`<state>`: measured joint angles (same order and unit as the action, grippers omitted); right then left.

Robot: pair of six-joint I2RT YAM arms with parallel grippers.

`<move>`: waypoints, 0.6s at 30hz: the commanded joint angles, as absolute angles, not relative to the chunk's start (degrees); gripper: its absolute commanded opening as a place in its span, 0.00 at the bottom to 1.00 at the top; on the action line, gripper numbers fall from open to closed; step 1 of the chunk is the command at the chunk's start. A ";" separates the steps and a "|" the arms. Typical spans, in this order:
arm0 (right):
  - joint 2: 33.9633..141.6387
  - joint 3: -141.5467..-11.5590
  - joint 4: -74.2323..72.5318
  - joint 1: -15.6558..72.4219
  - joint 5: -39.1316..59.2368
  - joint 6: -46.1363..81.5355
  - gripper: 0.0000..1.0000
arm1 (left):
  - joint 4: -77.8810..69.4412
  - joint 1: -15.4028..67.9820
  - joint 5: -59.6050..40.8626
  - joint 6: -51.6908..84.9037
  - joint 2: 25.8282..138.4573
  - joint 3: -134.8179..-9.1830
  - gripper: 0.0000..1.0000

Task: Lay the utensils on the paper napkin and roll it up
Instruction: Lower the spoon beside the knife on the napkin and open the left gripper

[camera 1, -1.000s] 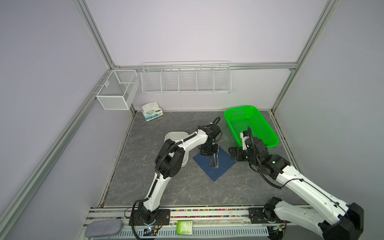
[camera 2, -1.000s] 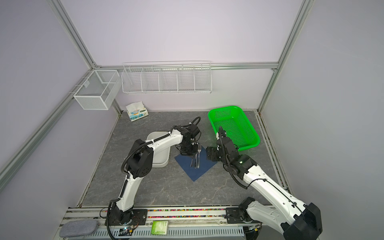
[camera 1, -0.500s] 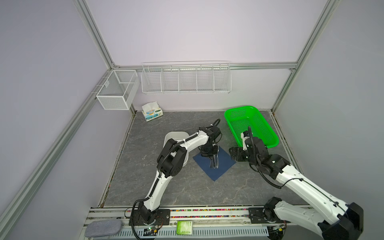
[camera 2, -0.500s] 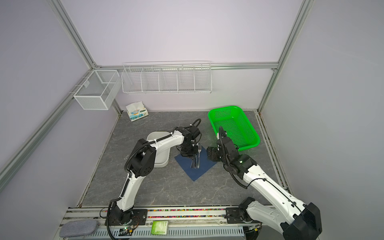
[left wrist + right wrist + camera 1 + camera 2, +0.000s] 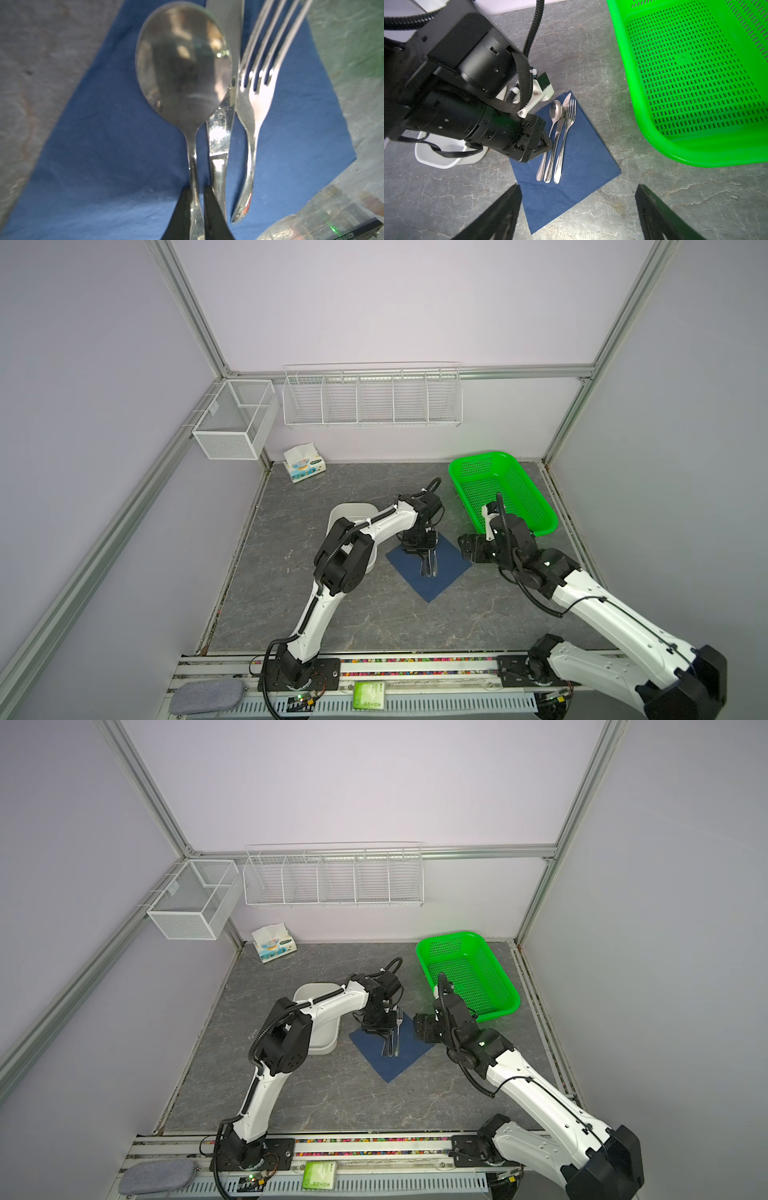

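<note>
The dark blue paper napkin (image 5: 432, 578) (image 5: 390, 1065) lies as a diamond mid-table. The utensils rest on it side by side: spoon (image 5: 182, 62) (image 5: 555, 110), knife (image 5: 220, 133) (image 5: 559, 128) and fork (image 5: 253, 104) (image 5: 399, 1027). My left gripper (image 5: 197, 189) (image 5: 423, 555) is low over them. Its fingers (image 5: 180, 207) press both sides of the spoon's handle. My right gripper (image 5: 577, 187) (image 5: 463, 545) hovers open by the napkin's right corner, holding nothing.
A green mesh basket (image 5: 478, 457) stands behind the right arm. A white bin (image 5: 349, 510) sits left of the napkin, under the left arm. A tissue pack (image 5: 304, 462) lies at the back left. Wire racks (image 5: 372, 396) hang on the wall.
The left arm's elbow has drifted slightly right while its gripper stays at the spoon on the napkin. The right arm has barely moved.
</note>
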<state>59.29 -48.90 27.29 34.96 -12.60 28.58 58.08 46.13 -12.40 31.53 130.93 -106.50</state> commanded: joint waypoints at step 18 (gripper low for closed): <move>57.12 -46.08 23.13 34.45 -9.28 31.91 0.89 | 49.36 45.96 -5.29 32.35 115.93 -96.27 0.20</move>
<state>58.83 -48.01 25.65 34.94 -10.44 29.54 53.23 46.09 -8.25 31.73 120.33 -98.54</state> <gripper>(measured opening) 0.889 0.199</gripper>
